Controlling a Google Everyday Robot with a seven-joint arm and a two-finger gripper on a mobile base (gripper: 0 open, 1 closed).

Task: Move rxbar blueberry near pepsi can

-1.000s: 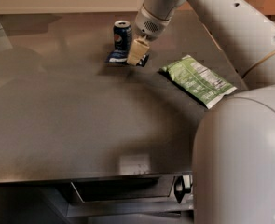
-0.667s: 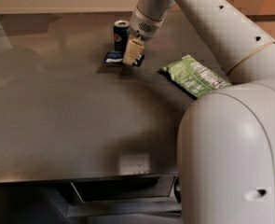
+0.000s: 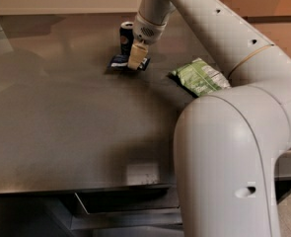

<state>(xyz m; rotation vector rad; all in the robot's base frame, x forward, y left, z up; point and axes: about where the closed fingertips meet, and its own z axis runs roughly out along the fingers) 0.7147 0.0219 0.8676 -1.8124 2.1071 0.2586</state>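
Note:
The pepsi can (image 3: 127,37) stands upright at the far middle of the grey table (image 3: 76,132). The rxbar blueberry (image 3: 119,61), a flat dark-blue wrapper, lies on the table just in front of the can, almost touching it. My gripper (image 3: 136,58) reaches down from the arm at the upper right and sits over the right end of the bar, hiding that part. It is opening and does not grip the bar.
A green-and-white snack bag (image 3: 200,76) lies to the right of the bar. My own white arm (image 3: 224,152) fills the right foreground and hides the table's right front. The table's front edge runs along the bottom, with a drawer beneath.
The gripper has shifted slightly left and lower over the bar, closer to the can's front. The bar has moved slightly left with the gripper; the can keeps its place.

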